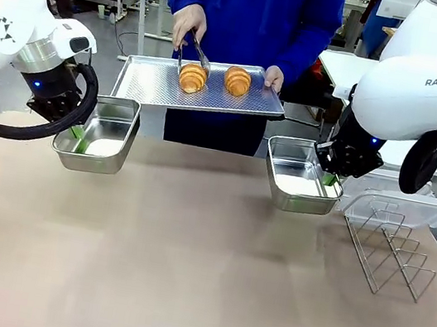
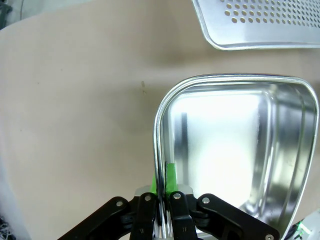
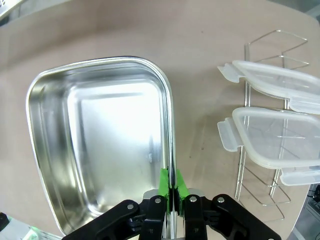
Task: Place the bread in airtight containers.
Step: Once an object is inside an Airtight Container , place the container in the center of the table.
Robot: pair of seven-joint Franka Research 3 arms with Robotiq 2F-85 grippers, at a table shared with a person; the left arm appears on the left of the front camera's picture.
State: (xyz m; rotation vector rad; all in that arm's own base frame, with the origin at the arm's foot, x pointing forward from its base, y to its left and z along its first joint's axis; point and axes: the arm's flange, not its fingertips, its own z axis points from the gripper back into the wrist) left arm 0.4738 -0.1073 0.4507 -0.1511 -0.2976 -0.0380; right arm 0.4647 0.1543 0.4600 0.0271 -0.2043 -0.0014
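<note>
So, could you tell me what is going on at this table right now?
Each arm holds an empty steel tin by its rim: the left tool is shut on the left tin, the right tool on the right tin. The person across holds a perforated tray with two croissant rolls and has tongs on one. The clear lids rest on the wire rack.

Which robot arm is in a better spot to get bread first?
Probably left. The left claw holds its empty tin nearer the croissant that the person's tongs grip. The right claw and right tin are farther off.
</note>
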